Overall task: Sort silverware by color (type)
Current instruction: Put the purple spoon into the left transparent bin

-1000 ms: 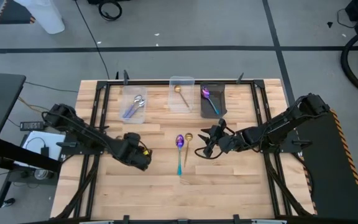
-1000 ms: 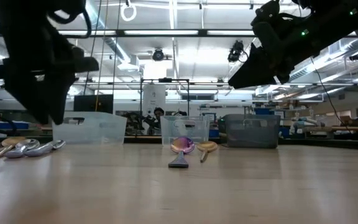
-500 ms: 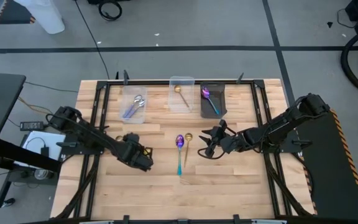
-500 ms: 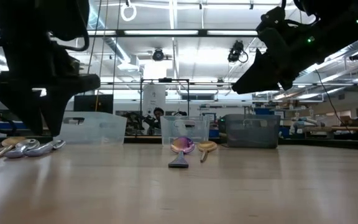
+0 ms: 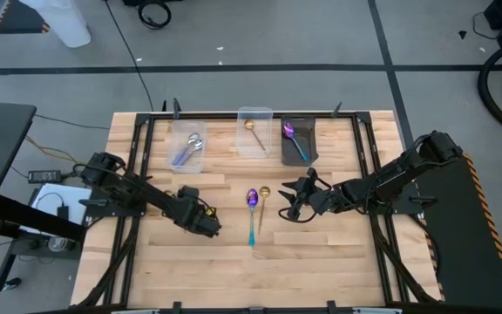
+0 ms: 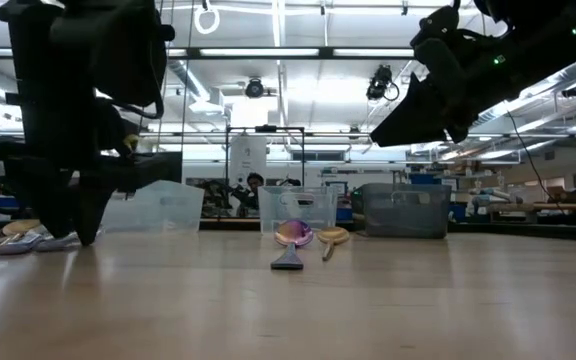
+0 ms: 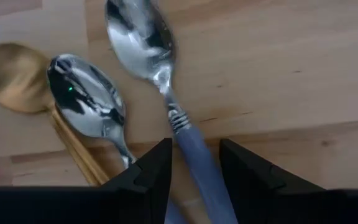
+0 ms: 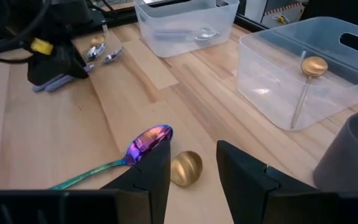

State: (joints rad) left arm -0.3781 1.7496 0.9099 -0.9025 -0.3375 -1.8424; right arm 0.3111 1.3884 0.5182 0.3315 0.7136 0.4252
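My left gripper (image 5: pixel 204 223) is open, low over a small cluster of spoons on the table's left half. In the left wrist view its fingers stand on either side of the blue handle (image 7: pixel 194 163) of a silver spoon (image 7: pixel 143 38). Beside that spoon lie a second silver spoon (image 7: pixel 87 94) and a gold spoon (image 7: pixel 14 78). My right gripper (image 5: pixel 289 206) hovers open right of centre, just to the right of an iridescent purple spoon with a teal handle (image 8: pixel 148 140) and a gold spoon (image 8: pixel 186 168). Both lie flat mid-table (image 5: pixel 252 214).
Three bins stand in a row at the far edge: a clear one with silver spoons (image 5: pixel 187 148), a clear one with a gold spoon (image 5: pixel 254 131), and a dark one with an iridescent spoon (image 5: pixel 297 139). Bare wood lies along the near edge (image 5: pixel 321 262).
My left gripper has come down toward the table, shifting slightly toward the right and near edges, until its fingertips stand low at the spoon cluster. The spoons have stayed put.
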